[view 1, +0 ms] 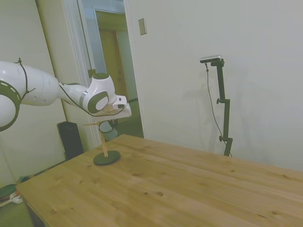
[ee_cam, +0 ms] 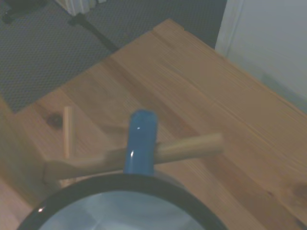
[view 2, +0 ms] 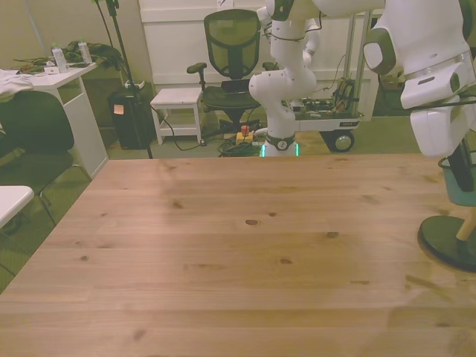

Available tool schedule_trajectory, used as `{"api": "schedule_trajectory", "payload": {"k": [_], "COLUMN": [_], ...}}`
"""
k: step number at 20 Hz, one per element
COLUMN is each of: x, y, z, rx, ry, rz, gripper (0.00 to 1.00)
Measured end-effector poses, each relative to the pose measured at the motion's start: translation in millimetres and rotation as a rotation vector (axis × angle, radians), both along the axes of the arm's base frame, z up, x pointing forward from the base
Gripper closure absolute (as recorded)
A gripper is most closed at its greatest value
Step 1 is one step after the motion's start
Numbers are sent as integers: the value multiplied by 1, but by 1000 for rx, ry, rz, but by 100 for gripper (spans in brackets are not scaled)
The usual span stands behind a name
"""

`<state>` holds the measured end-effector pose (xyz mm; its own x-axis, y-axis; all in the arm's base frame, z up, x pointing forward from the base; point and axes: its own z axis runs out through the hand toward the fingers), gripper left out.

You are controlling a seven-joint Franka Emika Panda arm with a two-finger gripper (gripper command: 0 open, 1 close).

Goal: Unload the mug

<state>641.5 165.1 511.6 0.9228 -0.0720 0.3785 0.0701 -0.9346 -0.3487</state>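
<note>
Gripper (view 1: 112,116) state hidden; I cannot tell it. Mug (ee_cam: 120,206) hangs by its handle (ee_cam: 140,141) on a peg (ee_cam: 187,147) of the stand (view 1: 106,158). Lifting askew could snag it and topple the stand.

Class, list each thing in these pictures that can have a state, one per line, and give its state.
mug: hanging by its blue handle on a peg of the stand, opening towards the wrist camera.
peg stand: upright on its dark round base near the table's corner.
gripper: right at the mug; open or shut is unclear.
</note>
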Motion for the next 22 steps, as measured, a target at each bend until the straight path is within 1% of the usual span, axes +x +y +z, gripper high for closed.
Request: {"api": "schedule_trajectory", "payload": {"k": [10, 18, 22], "x": [5, 13, 18], "y": [-22, -49, -58], "z": [16, 9, 9], "rx": [32, 45, 54], "ry": [13, 61, 72], "rz": [-33, -69, -82], "gripper": [100, 100, 100]}}
